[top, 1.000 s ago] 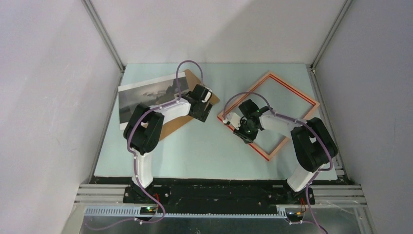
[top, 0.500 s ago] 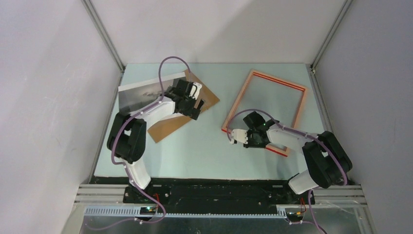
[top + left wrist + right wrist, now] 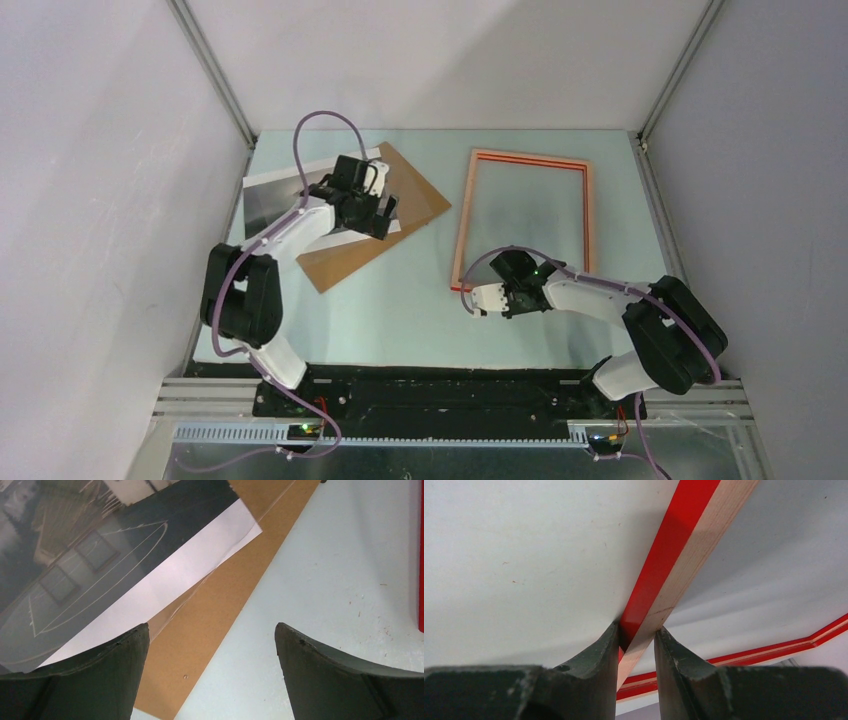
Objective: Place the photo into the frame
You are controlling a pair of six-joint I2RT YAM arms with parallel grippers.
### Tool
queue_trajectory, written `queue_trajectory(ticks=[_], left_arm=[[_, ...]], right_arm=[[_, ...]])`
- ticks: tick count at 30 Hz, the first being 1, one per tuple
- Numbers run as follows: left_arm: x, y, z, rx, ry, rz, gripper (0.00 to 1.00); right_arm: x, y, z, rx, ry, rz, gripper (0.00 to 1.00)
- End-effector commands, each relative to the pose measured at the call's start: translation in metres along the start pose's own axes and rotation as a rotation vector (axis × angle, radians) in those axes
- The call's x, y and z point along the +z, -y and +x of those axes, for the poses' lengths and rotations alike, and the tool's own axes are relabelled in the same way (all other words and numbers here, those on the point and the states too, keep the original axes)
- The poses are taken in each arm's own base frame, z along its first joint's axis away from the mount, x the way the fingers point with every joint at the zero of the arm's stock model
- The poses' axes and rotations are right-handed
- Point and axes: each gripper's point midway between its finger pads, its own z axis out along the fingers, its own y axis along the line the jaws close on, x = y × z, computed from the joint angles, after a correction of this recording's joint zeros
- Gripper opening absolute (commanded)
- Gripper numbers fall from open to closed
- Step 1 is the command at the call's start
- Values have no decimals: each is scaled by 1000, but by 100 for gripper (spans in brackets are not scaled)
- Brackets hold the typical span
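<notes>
**A:** Why is the worktop [image 3: 400, 320] laid out like this?

**B:** Read it all off the frame [image 3: 462, 215]. It sits with its pale wood back upward and its long rails running away from the arm bases. I take it that the back faces up so the print can go in from behind.

**A:** And the brown backing board [image 3: 425, 195]?

**B:** It is left of the frame and close to it, lying at an angle with one corner aimed at the frame's left rail. The photo [image 3: 268, 195] is farther left again and lies over the part of the board farthest from the frame. So it is not yet in the frame.

**A:** The hands?

**B:** The right hand [image 3: 472, 294] is at the middle of the frame's near rail, pinching the rail between its fingers. One finger is on the red face and the other on the wood. A shadow under the rail suggests that side is raised slightly, and I would guess the hand is steadying or squaring the frame. The left hand [image 3: 383, 215] hovers over the photo's edge nearest the frame. It is spread wide and grips nothing.

**A:** Room to move?

**B:** Bare worktop runs between the board and the frame's left rail, which gives only a narrow lane across. The side walls [image 3: 110, 250] close in beyond the photo and beyond the frame's right rail. The photo's white corner lies flat on the board, so catching that edge may be fiddly.
</notes>
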Motion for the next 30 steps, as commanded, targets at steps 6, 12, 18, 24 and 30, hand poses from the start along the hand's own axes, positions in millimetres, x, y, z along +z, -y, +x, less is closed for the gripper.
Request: queue_trajectory(ticks=[6, 12, 18, 24, 30], left_arm=[[-35, -59, 5, -161, 12, -77, 100], [-54, -115, 22, -337, 5, -143, 100], [-74, -175, 53, -537, 6, -248, 100], [-75, -212, 68, -677, 0, -283, 100], [-43, -213, 70, -801, -47, -215, 100]], right_arm=[[6, -21, -5, -38, 53, -41, 15], [-13, 12, -25, 124, 160, 88, 52], [-46, 46, -61, 308, 327, 95, 97], [-79, 113, -109, 466, 507, 167, 99], [-88, 178, -153, 612, 624, 178, 99]])
